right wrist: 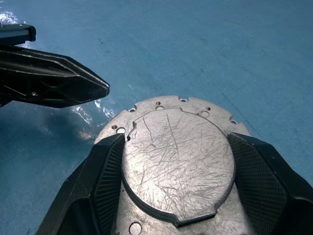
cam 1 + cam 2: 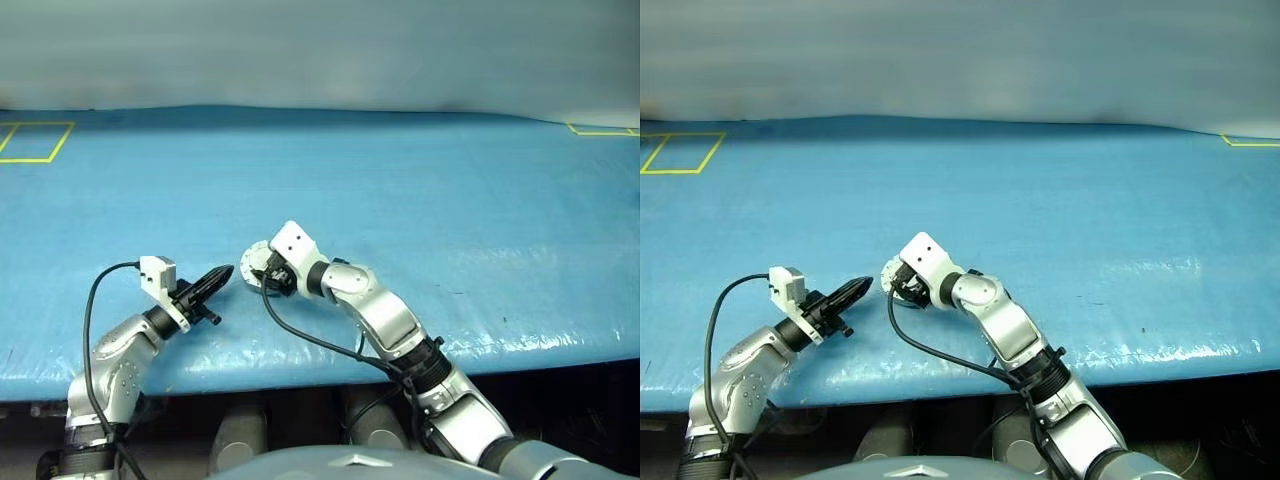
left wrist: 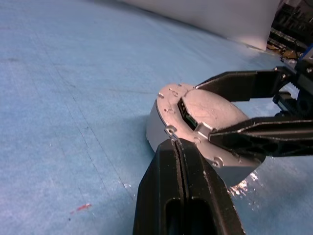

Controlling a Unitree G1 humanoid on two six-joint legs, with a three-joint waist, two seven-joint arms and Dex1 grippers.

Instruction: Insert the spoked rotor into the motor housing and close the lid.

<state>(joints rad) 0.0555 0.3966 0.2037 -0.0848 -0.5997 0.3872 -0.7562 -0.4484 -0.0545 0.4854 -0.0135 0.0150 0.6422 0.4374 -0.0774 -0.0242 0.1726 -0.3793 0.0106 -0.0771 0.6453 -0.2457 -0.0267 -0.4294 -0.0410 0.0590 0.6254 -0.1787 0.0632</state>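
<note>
**Housing gripped, lid down, on the blue table**

The motor housing (image 1: 178, 166) sat on the blue table (image 2: 420, 180), near its front edge and close to the middle. Its lid (image 3: 210, 110) lay shut and flat, the plain scratched silver face turned up, with small studs and holes around the rim. The right gripper (image 1: 178, 181) straddled the housing, its two black fingers (image 1: 105, 181) spread wide and set against opposite sides of the round body. The left gripper (image 2: 218, 277) hung just beside the housing, its fingers pressed together to a single point; in the left wrist view the tip seemed to reach the rim, though contact could not be confirmed. No brand, label or writing could be read on the metal. Yellow tape lines (image 2: 35, 140) marked the table's far corners.
</note>
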